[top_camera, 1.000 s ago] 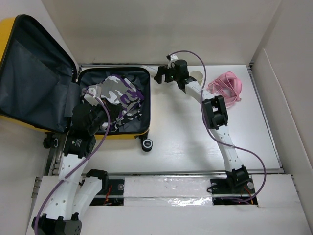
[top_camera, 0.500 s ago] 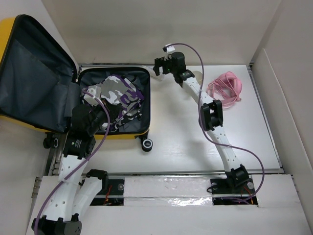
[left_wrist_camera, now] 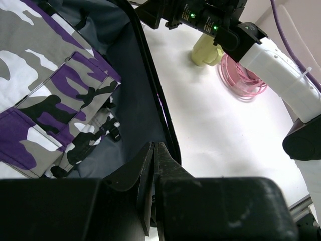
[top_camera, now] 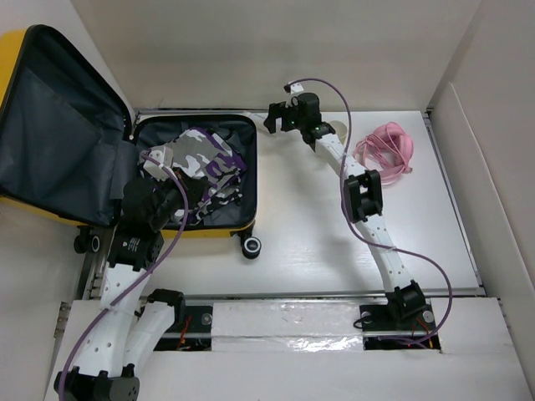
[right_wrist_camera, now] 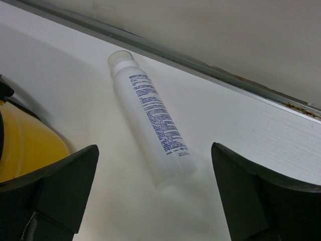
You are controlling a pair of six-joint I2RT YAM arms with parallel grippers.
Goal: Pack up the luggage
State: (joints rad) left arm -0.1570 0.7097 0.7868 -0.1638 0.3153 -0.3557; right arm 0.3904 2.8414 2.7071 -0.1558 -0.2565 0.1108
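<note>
Suitcase (top_camera: 58, 134) open at left of worktop (top_camera: 318, 242), camouflage garment (left_wrist_camera: 45, 100) inside. Right end effector (right_wrist_camera: 154, 155) spread wide above white bottle (right_wrist_camera: 150, 125) lying beside suitcase. Left end effector (left_wrist_camera: 153, 165) pinched together, empty, over suitcase rim. Step, likely: bottle pickup. Next: lower, straddle bottle, close.

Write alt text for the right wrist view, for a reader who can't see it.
A white bottle with blue print lies on its side on the white table, between the wide-open fingers of the right gripper. The yellow luggage shell shows at lower left; a metal rail runs along the table's far edge.
</note>
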